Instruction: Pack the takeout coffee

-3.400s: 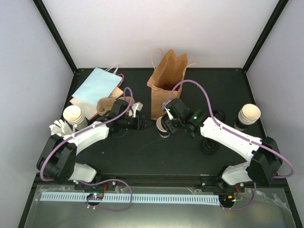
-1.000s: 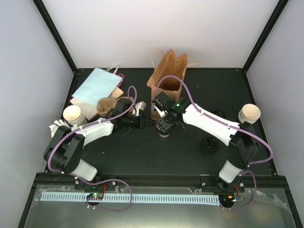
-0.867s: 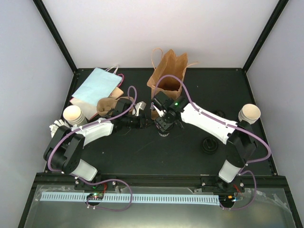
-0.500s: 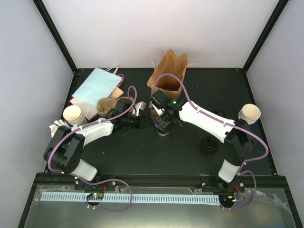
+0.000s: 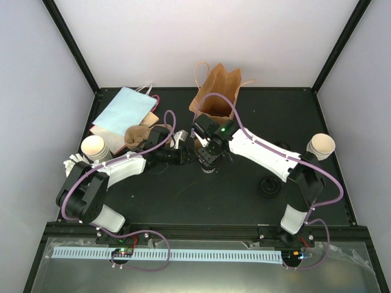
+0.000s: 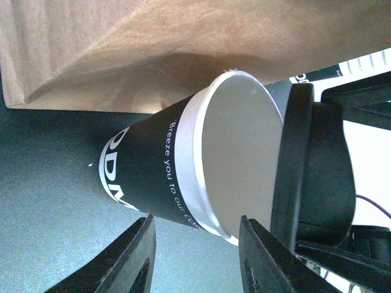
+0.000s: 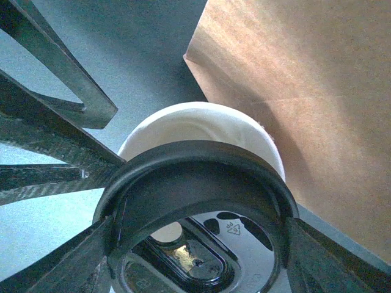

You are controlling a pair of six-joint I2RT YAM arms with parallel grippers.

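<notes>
Left wrist view: the cup [image 6: 153, 177] stands free of the open left gripper [image 6: 195, 235] on the table [image 6: 49, 183], just beside the brown bag [image 6: 183, 36] — meant, it is judged, for capping. The lid [image 6: 311, 171] is gripped by the right gripper [image 7: 198, 244] at the rim — not yet seated.

Two arms, same build. Left arm [image 5: 122, 168], right arm [image 5: 264, 154]: glossy white shells on long links, black housings at joints and shoulders. Thin purple cable [image 5: 212, 96] runs along each arm in loose loops. Small green light [image 5: 223, 129] on right wrist. Left gripper [image 6: 195, 223]: matte black fingers [image 6: 128, 262], ribbed, angular, with narrow tips.
</notes>
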